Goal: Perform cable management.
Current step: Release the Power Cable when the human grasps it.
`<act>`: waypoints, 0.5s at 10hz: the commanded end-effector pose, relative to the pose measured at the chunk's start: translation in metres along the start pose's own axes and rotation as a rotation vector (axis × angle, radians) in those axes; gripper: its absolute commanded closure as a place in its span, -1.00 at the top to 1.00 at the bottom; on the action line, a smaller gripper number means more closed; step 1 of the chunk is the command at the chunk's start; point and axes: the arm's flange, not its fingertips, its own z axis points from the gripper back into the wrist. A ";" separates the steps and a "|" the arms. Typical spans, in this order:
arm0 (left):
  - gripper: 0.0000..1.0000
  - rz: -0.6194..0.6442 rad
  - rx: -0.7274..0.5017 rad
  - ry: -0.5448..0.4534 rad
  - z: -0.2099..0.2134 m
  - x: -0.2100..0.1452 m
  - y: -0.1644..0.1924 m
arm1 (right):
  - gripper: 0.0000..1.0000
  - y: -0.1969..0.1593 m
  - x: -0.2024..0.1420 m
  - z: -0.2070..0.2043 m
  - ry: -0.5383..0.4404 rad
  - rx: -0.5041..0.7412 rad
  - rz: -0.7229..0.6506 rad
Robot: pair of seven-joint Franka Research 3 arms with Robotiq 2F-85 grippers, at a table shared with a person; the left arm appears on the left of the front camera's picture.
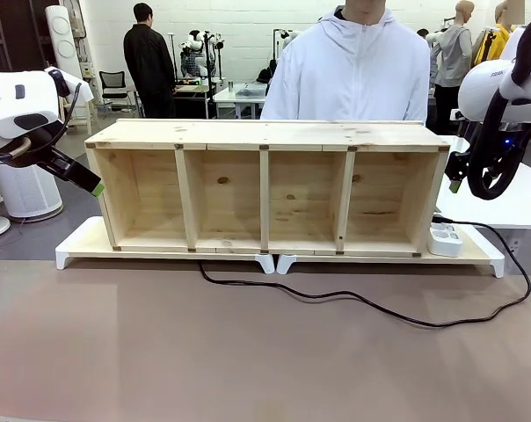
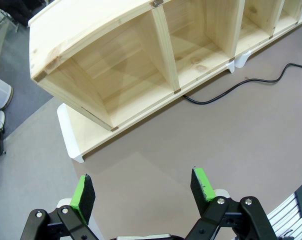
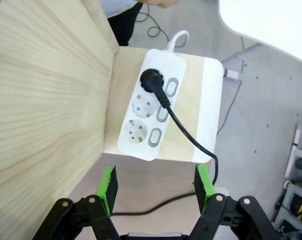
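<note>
**Cord plugged in and loose across the table; both grippers open and empty**

The cable [image 1: 362, 303] runs from the white power strip [image 1: 444, 239], which sits on the right end of the white riser board [image 1: 81, 246] just beside the wooden shelf [image 1: 265, 136]. From there it drops off the board's right end, loops out toward the table's right edge, then snakes back left across the brown table [image 1: 248, 369] and slips under the shelf's front edge near the second compartment from the left. In the right wrist view its chunky black plug [image 3: 152, 80] is seated in the end socket of the strip, the other two sockets bare.

The left gripper [image 2: 143, 192] hangs above the table in front of the shelf's left end, its green pads [image 2: 83, 194] well apart with nothing between them. The right gripper [image 3: 156, 186] hovers over the strip at the shelf's right end, jaws spread wide and holding nothing.

A person in a white hooded jacket [image 1: 353, 70] stands at the far edge, behind the shelf.
</note>
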 end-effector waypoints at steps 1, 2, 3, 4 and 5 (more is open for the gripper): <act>1.00 -0.003 0.003 0.002 0.000 0.000 0.000 | 0.58 0.000 0.000 -0.001 0.002 0.000 -0.005; 1.00 -0.003 0.003 0.002 0.000 0.000 0.000 | 0.58 0.000 0.000 -0.001 0.002 0.000 -0.005; 1.00 -0.003 0.003 0.002 0.000 0.000 0.000 | 0.58 0.000 0.000 -0.001 0.002 0.000 -0.005; 1.00 -0.003 0.003 0.002 0.000 0.000 0.000 | 0.58 0.000 0.000 -0.001 0.002 0.000 -0.005; 1.00 -0.003 0.003 0.002 0.000 0.000 0.000 | 0.58 0.000 0.000 -0.001 0.002 0.000 -0.005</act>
